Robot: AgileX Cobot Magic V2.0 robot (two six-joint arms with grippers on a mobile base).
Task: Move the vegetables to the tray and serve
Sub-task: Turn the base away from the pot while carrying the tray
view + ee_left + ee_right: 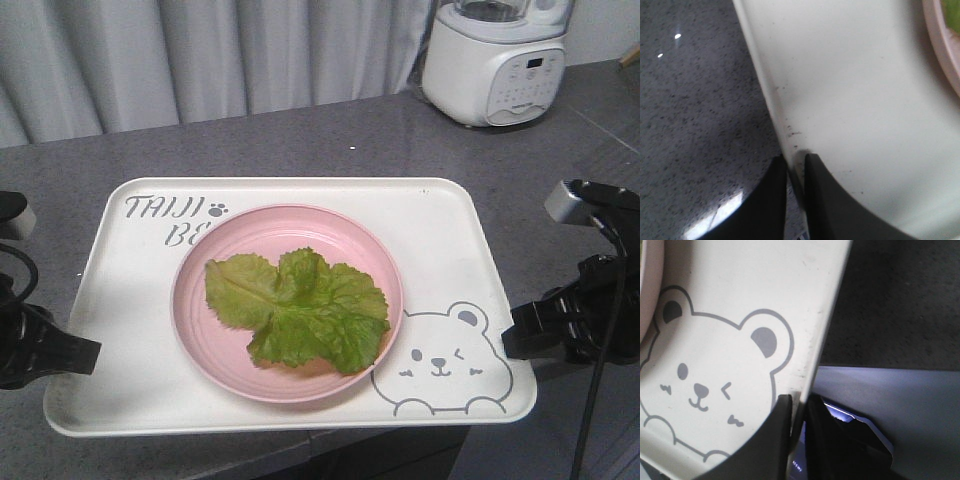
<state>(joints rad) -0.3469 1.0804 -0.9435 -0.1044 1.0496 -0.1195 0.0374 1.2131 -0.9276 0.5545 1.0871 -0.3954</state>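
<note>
Lettuce (300, 310) lies on plate (197, 335) centred on tray (455, 225); left gripper (795, 167) and right gripper (799, 404) each pinch a side rim, so serving is judged in hand, the next move needing a level, matched carry.

Grey lettering (165, 210) is showing across the far left corner of a cream tray (450, 230), reading "TAIJI" beside a small paw print (219, 209). A second line, beginning "BE", is running under the rim of a pink plate (300, 228). A winking bear drawing (440, 360) is sitting at the tray's near right corner. Markings on the control panel (527, 85) of a white kitchen appliance (470, 70) are appearing too small to read.
</note>
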